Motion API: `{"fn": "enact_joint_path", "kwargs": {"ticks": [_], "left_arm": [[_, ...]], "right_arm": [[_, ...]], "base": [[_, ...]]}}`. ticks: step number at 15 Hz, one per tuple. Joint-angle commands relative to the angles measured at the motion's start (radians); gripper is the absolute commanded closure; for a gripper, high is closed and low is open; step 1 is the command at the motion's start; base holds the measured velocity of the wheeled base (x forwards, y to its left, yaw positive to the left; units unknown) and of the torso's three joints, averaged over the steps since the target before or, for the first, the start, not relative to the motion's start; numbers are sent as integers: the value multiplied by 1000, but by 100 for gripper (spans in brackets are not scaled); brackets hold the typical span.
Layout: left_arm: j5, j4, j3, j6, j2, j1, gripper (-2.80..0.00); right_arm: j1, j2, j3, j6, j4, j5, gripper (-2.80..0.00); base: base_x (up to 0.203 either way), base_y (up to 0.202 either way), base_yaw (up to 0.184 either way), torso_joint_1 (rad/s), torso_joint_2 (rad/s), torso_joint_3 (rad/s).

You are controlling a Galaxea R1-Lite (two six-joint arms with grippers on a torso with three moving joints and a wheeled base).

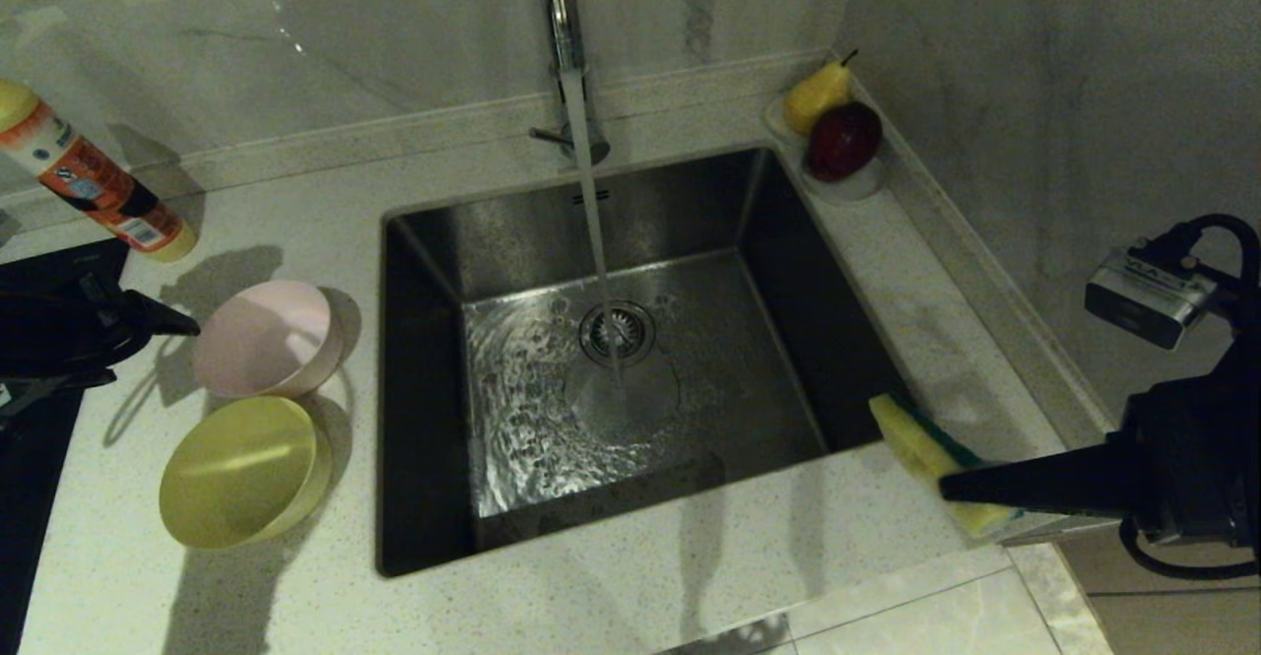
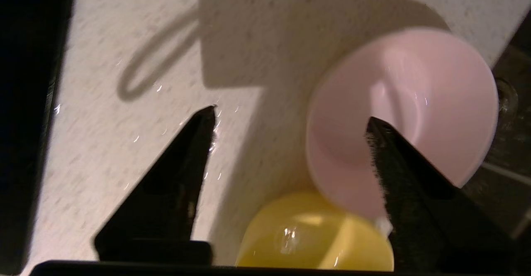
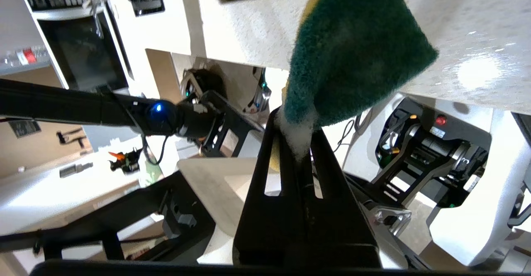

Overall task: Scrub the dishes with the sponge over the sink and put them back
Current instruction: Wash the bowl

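While water streams from the tap point(image 1: 568, 34) into the sink point(image 1: 512, 241), we see our left hand point(image 2: 290, 122) spread wide and gripping nothing, hovering over the pale speckled surface point(image 1: 611, 596). Just beyond its fingertips sits the pink bowl point(image 1: 264, 337), standing upright, and right against that bowl, nearer to us, lies the yellow bowl point(image 1: 239, 470), also upright. Behind the left hand an orange-labelled bottle point(image 1: 94, 185) stands by the marble wall point(image 1: 325, 25). Across the sink, our right hand point(image 1: 961, 486) is clamped tight on the sponge point(image 1: 926, 453), holding it above the sink's near corner, green face turned away from the basin. Far beyond that hand, in the corner of the surface, a pear point(image 1: 816, 96) and a dark red fruit point(image 1: 843, 140) rest on a small white dish point(image 1: 855, 185).
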State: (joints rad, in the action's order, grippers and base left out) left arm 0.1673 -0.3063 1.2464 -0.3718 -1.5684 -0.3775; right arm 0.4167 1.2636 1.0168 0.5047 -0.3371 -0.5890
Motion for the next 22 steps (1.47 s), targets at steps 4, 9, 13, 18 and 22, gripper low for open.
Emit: {"fn": "enact_joint_path", "kwargs": {"ticks": [4,9,13,18,22], "left_arm": [[-61,-5,96,-29,-103,54,-280],[-67,-4,88,-30,-121,71,-280],[-126,-2,87,-32,-175,69,-280],[-153,0,97,-41,-209,68,-280],[-155,-1,99,-41,-211,68,-280]], "right_arm": [[-7,-4,35,3,-2,-14,0],[-7,-16,39,5,-4,-15,0],[-29,-14,33,3,-4,-15,0],[-44,-7,34,-11,-4,-16,0],[-49,-15,36,-11,-8,-17,0]], "base": [[0,0,0,0,0,0],[0,0,0,0,0,0],[0,0,0,0,0,0],[0,0,0,0,0,0],[0,0,0,0,0,0]]}}
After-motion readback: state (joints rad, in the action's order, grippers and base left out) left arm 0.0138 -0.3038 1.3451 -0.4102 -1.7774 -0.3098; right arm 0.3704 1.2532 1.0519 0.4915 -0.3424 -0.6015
